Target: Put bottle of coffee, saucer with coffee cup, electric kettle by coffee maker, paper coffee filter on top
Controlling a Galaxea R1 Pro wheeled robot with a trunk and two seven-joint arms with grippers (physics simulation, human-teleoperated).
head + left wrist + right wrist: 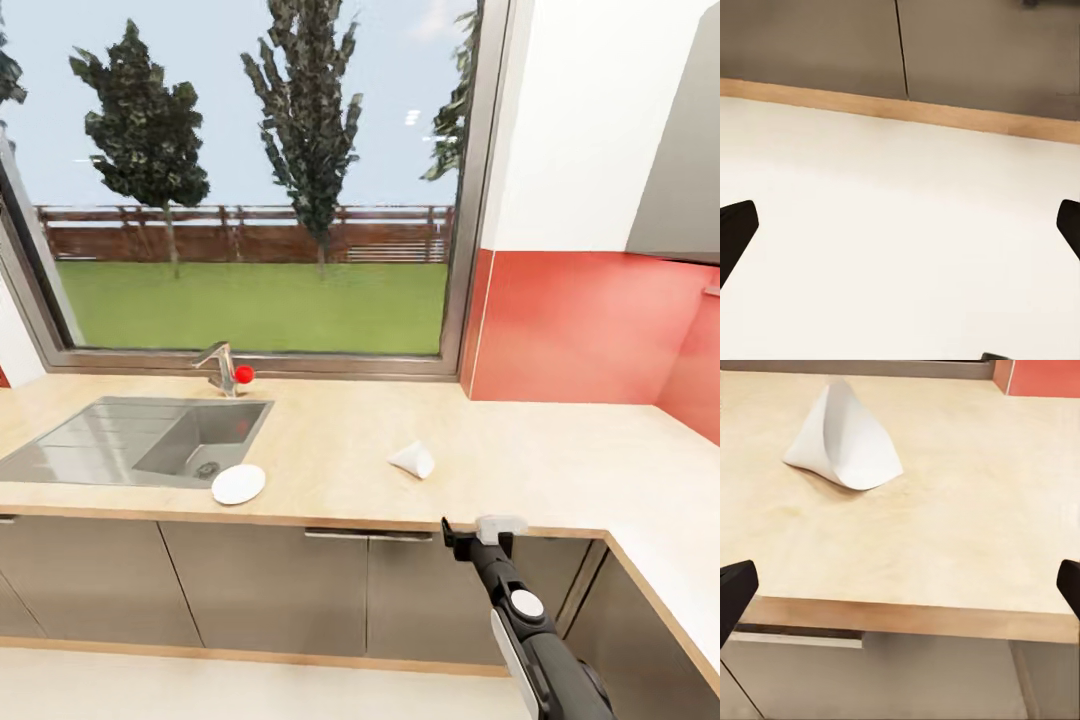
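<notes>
A white paper coffee filter (413,459) lies on its side on the kitchen countertop (560,470), near the front edge. My right gripper (478,535) hovers open just in front of that edge, short of the filter (844,439), with nothing between its fingers (735,592). The saucer (238,484) rests at the sink's front right corner. My left gripper (900,232) is open over the pale floor, empty. The coffee maker, bottle of coffee, coffee cup, electric kettle and kitchen shelf are out of view.
A steel sink (110,440) with a faucet (220,365) and red knob sits at the left under a large window. Grey cabinet fronts (260,590) with a dark handle (368,536) run below. The counter turns a corner at the right by a red wall (580,325).
</notes>
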